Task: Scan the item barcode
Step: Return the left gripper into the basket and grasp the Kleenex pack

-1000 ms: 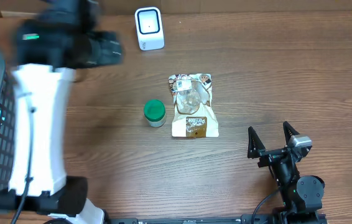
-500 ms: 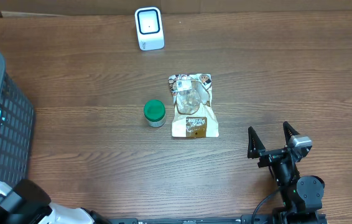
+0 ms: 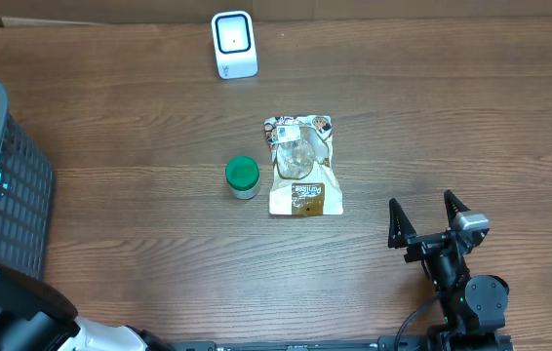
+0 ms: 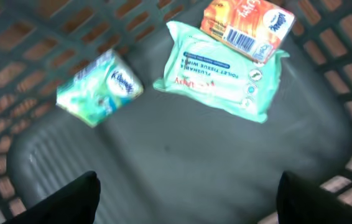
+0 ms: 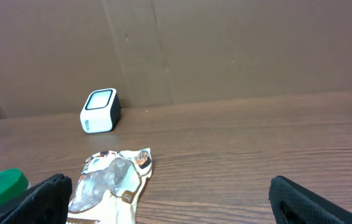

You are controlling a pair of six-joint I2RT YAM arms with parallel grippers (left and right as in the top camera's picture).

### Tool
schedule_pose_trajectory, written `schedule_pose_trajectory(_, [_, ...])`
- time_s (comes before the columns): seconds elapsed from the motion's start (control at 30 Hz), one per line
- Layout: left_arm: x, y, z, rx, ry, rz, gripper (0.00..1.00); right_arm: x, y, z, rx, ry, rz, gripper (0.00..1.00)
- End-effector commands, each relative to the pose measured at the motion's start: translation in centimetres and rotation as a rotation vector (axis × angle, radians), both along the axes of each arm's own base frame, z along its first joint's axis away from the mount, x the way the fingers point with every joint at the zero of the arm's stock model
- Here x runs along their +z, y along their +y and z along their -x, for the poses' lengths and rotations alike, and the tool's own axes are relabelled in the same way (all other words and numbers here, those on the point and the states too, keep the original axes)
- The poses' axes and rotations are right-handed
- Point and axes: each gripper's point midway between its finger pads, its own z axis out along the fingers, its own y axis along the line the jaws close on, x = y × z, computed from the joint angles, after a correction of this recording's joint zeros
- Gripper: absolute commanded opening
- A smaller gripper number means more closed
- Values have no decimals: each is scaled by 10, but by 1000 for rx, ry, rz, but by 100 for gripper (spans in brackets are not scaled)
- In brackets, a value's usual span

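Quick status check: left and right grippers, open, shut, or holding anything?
Left gripper: open, holding nothing, over the basket.
Right gripper: open, holding nothing.

We find bare table (image 3: pixel 422 117) between pouch (image 3: pixel 302 168) and scanner (image 3: pixel 234 44), but the green-lidded jar (image 3: pixel 243 177) crowds the pouch and the basket (image 3: pixel 18 190) walls one end.

A dark grey plastic mesh basket (image 3: pixel 18 185) sits at the left edge of the brown wood-grain table (image 3: pixel 432 127), its walls an open grid. Along the table's far edge rises a plain brown cardboard wall (image 5: pixel 226 50).
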Motion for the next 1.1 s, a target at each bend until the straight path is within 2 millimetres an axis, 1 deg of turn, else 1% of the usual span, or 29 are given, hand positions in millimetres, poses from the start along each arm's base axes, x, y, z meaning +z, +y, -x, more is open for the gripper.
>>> schedule_pose_trajectory(0.0, [-15,7,10,-119,120,-57,74,-2,0,0,0,-1,-2,100])
schedule_pose_trajectory(0.07, [-18,23,30,-58,226,-113,75,-2,0,0,0,-1,-2,100])
schedule_pose_trajectory(0.13, [-22,31,44,-19,276,-121,75,-2,0,0,0,-1,-2,100])
schedule_pose_trajectory(0.33, [-33,44,64,-31,327,-98,79,-2,0,0,0,-1,-2,100])
schedule_pose_trajectory(0.37, [-37,46,63,-71,325,-86,79,-2,0,0,0,-1,-2,100])
schedule_pose_trajectory(0.43, [-40,48,62,-112,336,-87,77,-2,0,0,0,-1,-2,100])
schedule_pose_trajectory(0.57, [-36,58,55,-187,351,-138,77,-2,0,0,0,-1,-2,100])
schedule_pose_trajectory(0.67, [-37,59,46,-270,342,-146,74,-2,0,0,0,-1,-2,100])
schedule_pose_trajectory(0.77, [-42,64,40,-315,330,-152,75,-2,0,0,0,-1,-2,100])
schedule_pose_trajectory(0.9, [-64,68,35,-365,353,-128,75,-2,0,0,0,-1,-2,100])
schedule_pose_trajectory(0.97, [-84,68,35,-374,371,-93,72,-2,0,0,0,-1,-2,100])
schedule_pose_trajectory(1.03, [-92,68,37,-375,385,-78,69,-2,0,0,0,-1,-2,100])
schedule_pose_trajectory(1.07, [-97,70,37,-379,394,-74,69,-2,0,0,0,-1,-2,100])
